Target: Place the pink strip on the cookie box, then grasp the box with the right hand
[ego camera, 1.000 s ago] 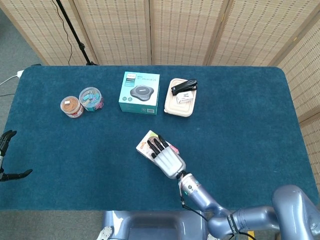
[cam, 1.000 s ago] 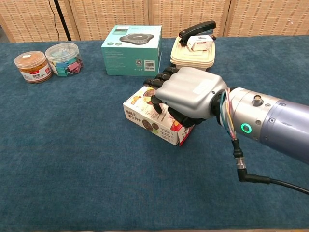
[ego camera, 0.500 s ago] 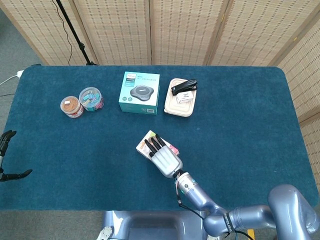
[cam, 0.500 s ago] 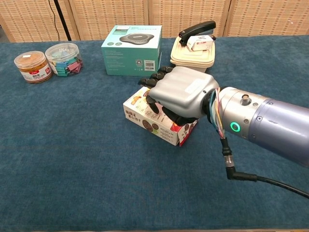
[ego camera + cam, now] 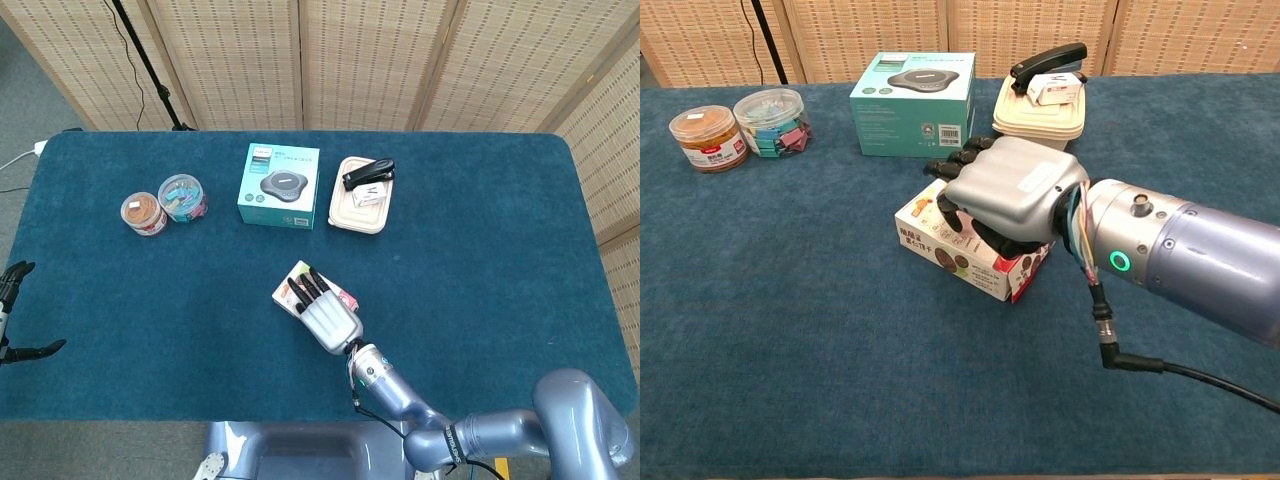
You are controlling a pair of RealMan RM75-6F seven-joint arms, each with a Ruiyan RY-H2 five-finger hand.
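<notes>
- Chest view shows your right hand point(image 5: 1005, 190) lying over the top of the cookie box point(image 5: 960, 248), fingers point(image 5: 958, 160) curled down onto it; the box sits on the blue table point(image 5: 790, 330), and whether the grip is firm you cannot tell.
- The box's front face carries printed writing and round cookie pictures, but the text is too small to read.
- A pink edge point(image 5: 346, 297) shows on the box beside the hand in the head view; you cannot tell whether that is the strip.
- Behind the cookie box stands a teal carton point(image 5: 912, 102) with a barcode and a round grey device pictured on its lid; its lettering is unreadable.
- Right of the carton, a black stapler point(image 5: 1047, 59) rests on a cream container point(image 5: 1038, 118).
- Far left of the carton stand two small jars point(image 5: 740, 125), one with a red label.
- Your left hand point(image 5: 15, 318) hangs off the table's left edge, fingers apart, holding nothing.
</notes>
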